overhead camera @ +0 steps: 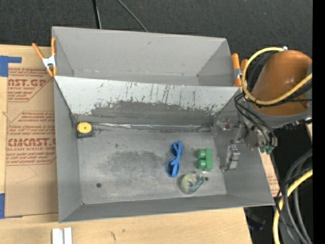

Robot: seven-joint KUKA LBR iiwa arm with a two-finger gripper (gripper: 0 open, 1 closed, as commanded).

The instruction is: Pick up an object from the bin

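Note:
My gripper (229, 162) hangs over the bin's right slope, with nothing visible between its fingers. Just to its left on the bin floor lies a small green block-like thing (204, 158). Further left is a pair of blue toy sunglasses (175, 159), lying lengthwise. In front of the green thing sits a clear, pale green roundish object (191, 183). All three lie apart from the gripper.
A small yellow round thing (84, 128) rests in the far left corner of the bin floor. The arm with its orange cover and cables stands at the bin's right rim. The bin's walls slope steeply at the back and sides.

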